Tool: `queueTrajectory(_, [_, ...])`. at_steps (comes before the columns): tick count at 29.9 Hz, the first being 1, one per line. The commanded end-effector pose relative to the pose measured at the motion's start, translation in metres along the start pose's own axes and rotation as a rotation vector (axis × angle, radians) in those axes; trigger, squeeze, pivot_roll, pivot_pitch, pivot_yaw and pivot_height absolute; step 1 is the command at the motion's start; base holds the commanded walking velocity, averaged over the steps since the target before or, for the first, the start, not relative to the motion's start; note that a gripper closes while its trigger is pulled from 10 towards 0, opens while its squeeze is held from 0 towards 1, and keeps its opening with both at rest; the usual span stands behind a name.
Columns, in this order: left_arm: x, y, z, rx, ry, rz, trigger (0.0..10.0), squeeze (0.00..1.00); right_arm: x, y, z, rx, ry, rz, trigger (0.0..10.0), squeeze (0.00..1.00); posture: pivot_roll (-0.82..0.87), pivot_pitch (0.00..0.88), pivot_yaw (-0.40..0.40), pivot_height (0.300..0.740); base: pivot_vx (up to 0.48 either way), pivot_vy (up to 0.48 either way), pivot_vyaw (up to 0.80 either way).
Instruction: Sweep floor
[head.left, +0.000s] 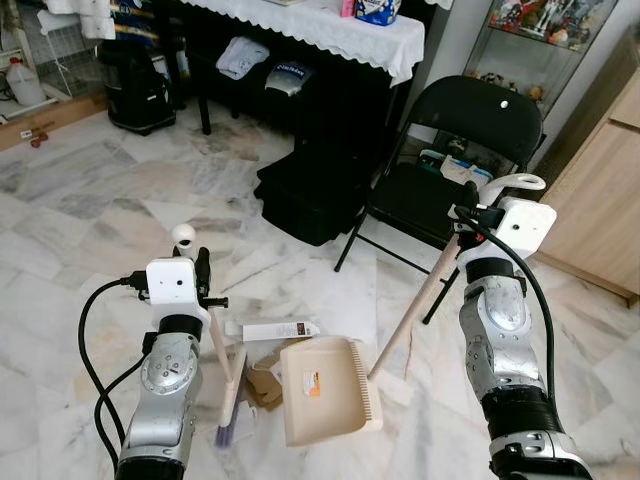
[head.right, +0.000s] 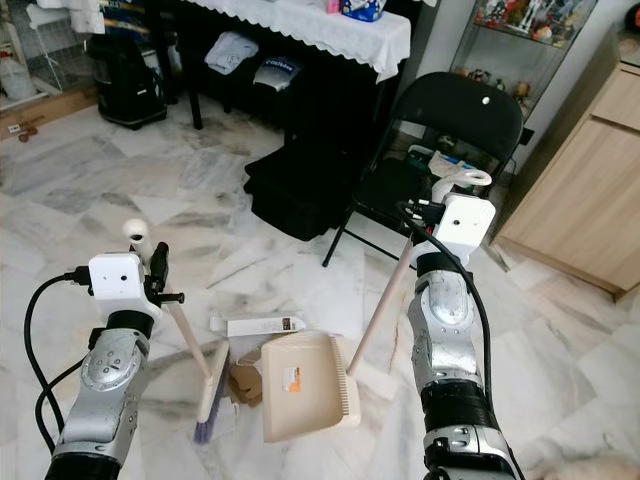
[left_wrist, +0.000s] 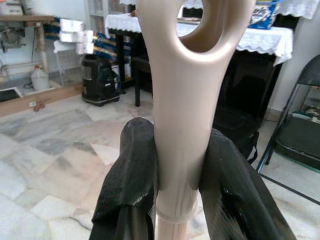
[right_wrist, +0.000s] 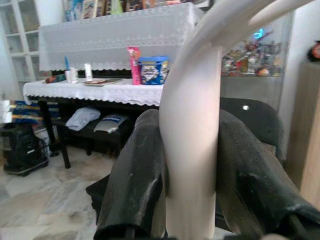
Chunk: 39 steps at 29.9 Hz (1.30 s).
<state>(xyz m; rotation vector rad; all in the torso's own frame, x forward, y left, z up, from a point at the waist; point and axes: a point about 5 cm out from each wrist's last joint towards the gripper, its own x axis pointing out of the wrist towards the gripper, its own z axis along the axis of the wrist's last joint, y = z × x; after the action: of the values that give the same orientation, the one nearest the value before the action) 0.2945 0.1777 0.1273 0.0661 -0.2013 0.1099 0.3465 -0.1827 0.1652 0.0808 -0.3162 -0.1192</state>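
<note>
From the head views, the left gripper is pinching the top of the broom, whose bristles are resting on the marble floor just beside the dustpan. The right gripper is clamping the dustpan handle, which is slanting up from the pan toward the black folding chair. Crumpled brown paper is lying between bristles and pan, and a flat white box is sitting just behind them.

In the left wrist view, both black fingers are pressing against the cream broom grip below its hanging loop.

In the right wrist view, the fingers are squeezing the curved cream handle likewise.

Both tools are looking light, stiff and smooth plastic, probably a little slippery; holding near the top gives reach, though a lower grip would likely steady the sweep.
</note>
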Motion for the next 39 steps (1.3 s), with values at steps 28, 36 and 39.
queueTrajectory(28, [0.0045,-0.0039,0.0164,-0.010,-0.080,-0.014,10.0,0.00,0.0049,-0.0006,0.0114,0.017,-0.057,-0.015,10.0,0.00,0.09,0.081,-0.108,0.740,0.183,0.000,0.00])
queueTrajectory(36, [0.0041,-0.0050,0.0161,0.001,-0.079,-0.023,10.0,0.00,0.0046,-0.0010,0.0105,0.014,-0.053,-0.016,10.0,0.00,0.09,0.080,-0.106,0.740,0.000,0.000,0.00])
queueTrajectory(39, [0.0040,-0.0053,0.0161,0.003,-0.079,-0.024,10.0,0.00,0.0046,-0.0013,0.0107,0.014,-0.054,-0.017,10.0,0.00,0.09,0.080,-0.106,0.740,0.000,0.000,0.00])
